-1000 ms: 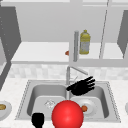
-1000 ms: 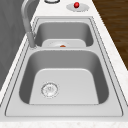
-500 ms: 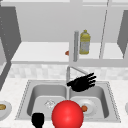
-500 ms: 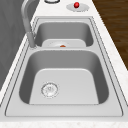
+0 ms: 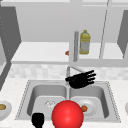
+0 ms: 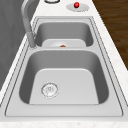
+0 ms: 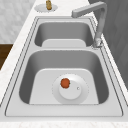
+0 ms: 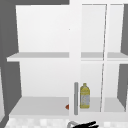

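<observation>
My right hand (image 5: pixel 80 80) hovers open, fingers straight and pointing right, just in front of the faucet (image 5: pixel 68 71) above the divider of the double sink (image 5: pixel 110 100). Its fingertips (image 8: pixel 88 124) also peek in at the bottom of the upper view. My left hand (image 5: pixel 38 119) hangs low at the sink's front edge, beside a big red ball (image 5: pixel 67 115); whether it touches the ball is unclear. A white plate (image 7: pixel 75 93) with a small orange-red piece (image 7: pixel 65 83) lies in the right basin.
A yellow bottle (image 5: pixel 84 42) stands on the open cabinet shelf behind a long door handle (image 5: pixel 76 45), with a small red thing (image 5: pixel 67 52) to its left. On the counter, a plate with a brown item (image 7: pixel 48 4) sits left of the sink and a plate with a red item (image 6: pixel 76 4) sits right.
My right hand has risen slightly in front of the faucet. The left hand and the red ball have stayed where they were.
</observation>
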You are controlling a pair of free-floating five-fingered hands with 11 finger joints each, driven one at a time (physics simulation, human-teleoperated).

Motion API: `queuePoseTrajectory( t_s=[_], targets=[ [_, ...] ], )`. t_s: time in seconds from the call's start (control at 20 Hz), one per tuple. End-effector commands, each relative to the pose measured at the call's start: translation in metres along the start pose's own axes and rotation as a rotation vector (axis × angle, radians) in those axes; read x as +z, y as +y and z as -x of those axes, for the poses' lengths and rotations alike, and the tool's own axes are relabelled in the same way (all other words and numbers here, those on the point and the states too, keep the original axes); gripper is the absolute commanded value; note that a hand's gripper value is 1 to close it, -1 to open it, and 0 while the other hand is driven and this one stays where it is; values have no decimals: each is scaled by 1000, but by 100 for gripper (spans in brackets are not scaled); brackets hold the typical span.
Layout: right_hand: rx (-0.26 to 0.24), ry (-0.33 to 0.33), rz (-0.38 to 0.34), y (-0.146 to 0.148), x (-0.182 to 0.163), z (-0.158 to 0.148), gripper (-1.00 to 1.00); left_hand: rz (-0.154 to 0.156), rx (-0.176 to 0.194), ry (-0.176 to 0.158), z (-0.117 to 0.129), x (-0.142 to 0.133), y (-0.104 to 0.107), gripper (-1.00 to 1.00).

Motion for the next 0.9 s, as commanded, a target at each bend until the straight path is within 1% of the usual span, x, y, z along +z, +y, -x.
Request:
queuePoseTrajectory(
  t_s=[0.0, 0.35, 0.85],
  targets=[
    [-100, 35, 24, -4, 6, -13, -100, 0, 0, 0, 0, 0, 0, 0],
    [-156, 56, 25, -7, 7, -37, -100, 0, 0, 0, 0, 0, 0, 0],
    [-189, 96, 3, -8, 1, -73, -100, 0, 0, 0, 0, 0, 0, 0]
  ],
)
